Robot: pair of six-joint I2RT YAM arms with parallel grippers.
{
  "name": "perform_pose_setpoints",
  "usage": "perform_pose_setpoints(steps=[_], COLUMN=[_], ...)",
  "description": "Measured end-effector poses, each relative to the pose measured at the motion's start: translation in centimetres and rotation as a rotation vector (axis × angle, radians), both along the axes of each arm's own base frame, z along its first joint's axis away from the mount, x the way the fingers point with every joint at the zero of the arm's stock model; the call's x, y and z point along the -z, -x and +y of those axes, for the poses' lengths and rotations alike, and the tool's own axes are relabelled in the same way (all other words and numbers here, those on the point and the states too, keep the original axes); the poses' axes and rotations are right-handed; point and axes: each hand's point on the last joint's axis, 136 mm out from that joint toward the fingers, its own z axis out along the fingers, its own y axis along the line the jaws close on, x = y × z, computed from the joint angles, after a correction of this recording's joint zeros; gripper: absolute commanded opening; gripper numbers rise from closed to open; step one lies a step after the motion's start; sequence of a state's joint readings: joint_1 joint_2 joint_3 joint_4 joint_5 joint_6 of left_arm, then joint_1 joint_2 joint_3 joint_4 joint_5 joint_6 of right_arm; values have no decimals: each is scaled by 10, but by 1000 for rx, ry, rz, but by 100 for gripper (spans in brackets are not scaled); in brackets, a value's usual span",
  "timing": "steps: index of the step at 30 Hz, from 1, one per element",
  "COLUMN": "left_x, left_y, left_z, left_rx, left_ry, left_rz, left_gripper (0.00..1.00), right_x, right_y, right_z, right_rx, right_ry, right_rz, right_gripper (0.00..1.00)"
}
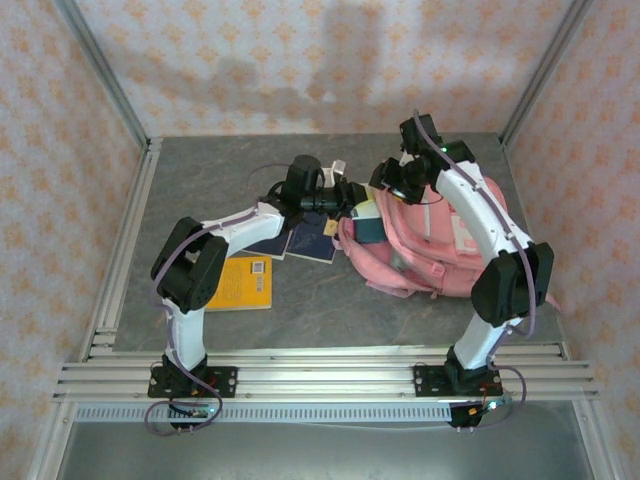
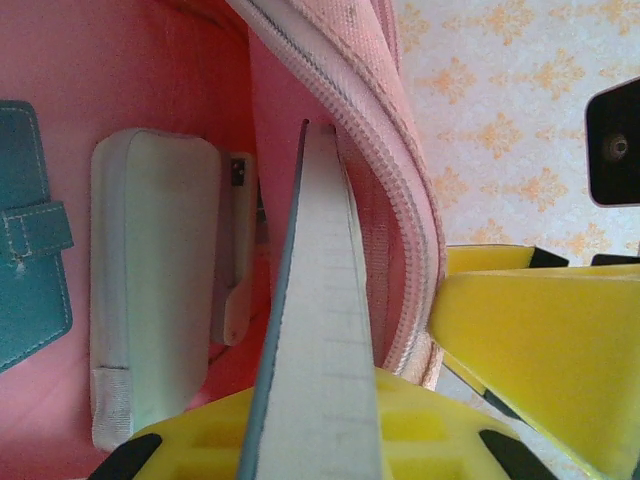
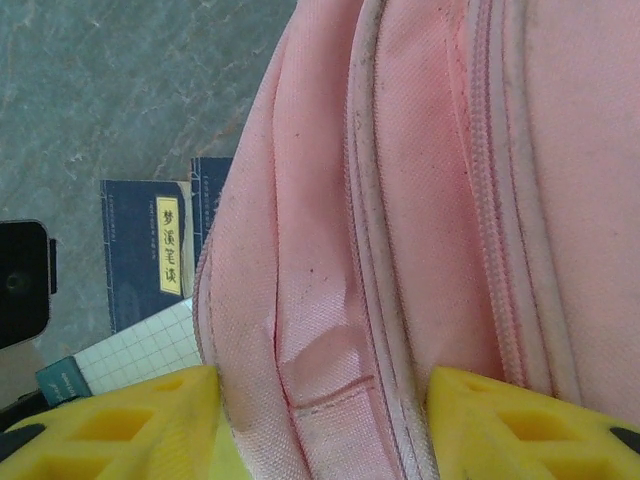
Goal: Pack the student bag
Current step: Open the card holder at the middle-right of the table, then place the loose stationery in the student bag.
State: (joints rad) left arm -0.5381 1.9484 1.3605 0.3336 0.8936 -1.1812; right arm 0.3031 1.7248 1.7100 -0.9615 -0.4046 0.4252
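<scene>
Top external view: along the left edge a metal rail (image 1: 122,250) bounds the grey table (image 1: 200,170), with bare surface between it and a yellow book (image 1: 242,283) near the left arm's elbow. Just right of that, dark blue books (image 1: 305,240) lie overlapped. The left arm folds up from its base, forearm stretched rightward, and the left gripper (image 1: 345,197) sits at the mouth of the student bag (image 1: 440,250). In the left wrist view its jaws stand narrow, pinching a thin gridded notebook (image 2: 320,330) edge-on just inside the zip rim, near a pale mint case (image 2: 150,280) and a teal wallet (image 2: 30,230). The bag lies right of centre, close to the table's right edge. The right arm arches over it, and the right gripper (image 1: 398,180) hovers at its top, jaws wide astride a fabric fold; whether they touch it I cannot tell
</scene>
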Motion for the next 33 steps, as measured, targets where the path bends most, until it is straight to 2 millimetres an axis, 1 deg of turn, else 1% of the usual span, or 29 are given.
perform_pose_setpoints(steps=[6, 10, 12, 13, 14, 17, 19, 21, 28, 31, 33], left_x=[1, 0, 0, 0, 0, 0, -1, 0, 4, 1, -3], left_y=[1, 2, 2, 2, 2, 4, 7, 8, 11, 15, 16], left_z=[-2, -4, -4, -4, -4, -5, -8, -8, -5, 0, 6], left_rx=[3, 8, 8, 8, 8, 13, 20, 21, 27, 34, 34], left_ry=[-1, 3, 3, 3, 3, 3, 2, -3, -43, -74, -91], left_rz=[2, -4, -4, -4, -5, -5, -8, -3, -22, -45, -61], left_gripper=[0, 0, 0, 0, 0, 0, 0, 0, 0, 0, 0], right_x=[2, 3, 2, 1, 0, 0, 4, 5, 4, -6, -18], right_y=[0, 1, 1, 0, -1, 1, 4, 5, 5, 2, 0], right_z=[1, 3, 3, 3, 2, 2, -4, -8, -10, -11, -14], right_rx=[-18, -53, -66, -74, -78, -93, -101, -97, -95, -88, -74], right_ry=[20, 80, 122, 146, 166, 229, 281, 304, 329, 344, 351], right_rz=[19, 28, 23, 17, 12, -4, 8, 15, 4, -23, -51], right_gripper=[57, 58, 57, 54, 48, 25, 9, 0, 0, 0, 0])
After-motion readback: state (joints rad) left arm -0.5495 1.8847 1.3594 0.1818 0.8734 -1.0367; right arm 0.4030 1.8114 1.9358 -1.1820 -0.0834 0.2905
